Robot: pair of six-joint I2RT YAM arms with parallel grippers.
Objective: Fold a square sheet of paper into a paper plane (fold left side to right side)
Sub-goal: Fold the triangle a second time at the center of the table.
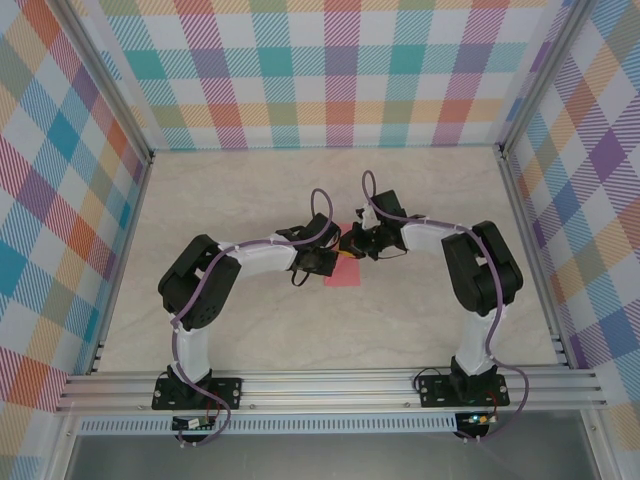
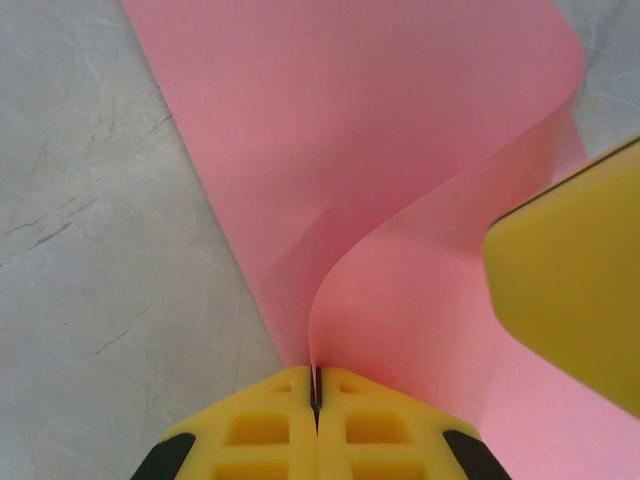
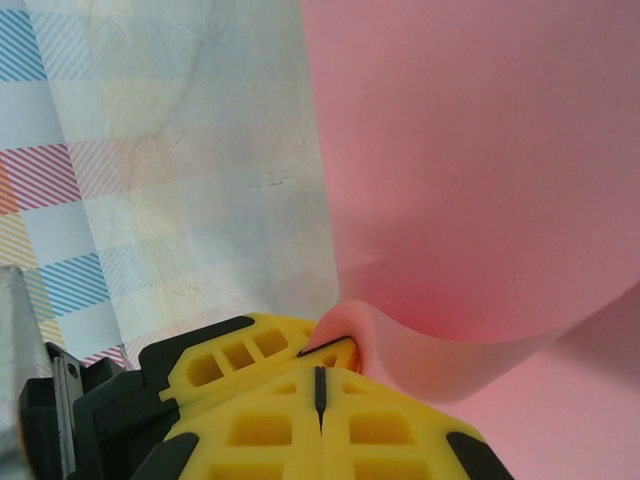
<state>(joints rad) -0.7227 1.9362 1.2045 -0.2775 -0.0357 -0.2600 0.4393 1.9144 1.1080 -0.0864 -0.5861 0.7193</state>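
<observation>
Biggest first: plaid walls (image 1: 330, 70) in pastel checks box in 3 sides. Table (image 1: 250, 200) is pale, marble-look, matte w/ faint veins. Ribbed aluminium rail (image 1: 330, 385) runs along the near edge and carries both bases.

Left arm (image 1: 215, 275) and right arm (image 1: 480, 265) are black and white w/ purple cables (image 1: 320, 205) looping off the wrists. They bend inward and nearly meet at table centre, covering most of the paper from the top cam.

Square sheet of paper (image 1: 343, 273) lies mid-table, between and under the two wrists. It's thin, plain pink-red and smooth. In the left wrist cam the sheet (image 2: 380, 150) lifts off the table in a soft S-curve, near edge standing up. In the right wrist cam (image 3: 480, 150) it bulges into a rounded lip just above the tips.

Left gripper (image 2: 316, 395) has yellow lattice-moulded fingers pressed together, pinching the sheet's raised edge in the seam. Its fingers (image 3: 240, 360) show sideways in the right cam, the paper running into the tip.

Right gripper (image 3: 320, 395) is closed too, the seam tight, tips up against the curled paper. Can't tell if any paper is caught. One of its fingers (image 2: 570, 300) is over the sheet, blocking the right part.
</observation>
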